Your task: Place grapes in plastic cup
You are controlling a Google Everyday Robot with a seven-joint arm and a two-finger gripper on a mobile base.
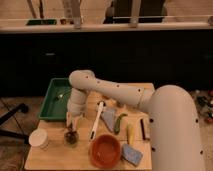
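The small light-green plastic cup stands on the wooden table near its front left. A dark reddish-purple cluster, the grapes, shows at the cup's mouth. I cannot tell whether it rests inside or hangs just above. My gripper points down at a slant directly over the cup, its tips at the grapes. The white arm reaches in from the right.
A white cylindrical cup stands left of the green cup. A green tray lies behind. A white utensil, a grey-blue packet, a green vegetable, an orange bowl and a blue sponge lie to the right.
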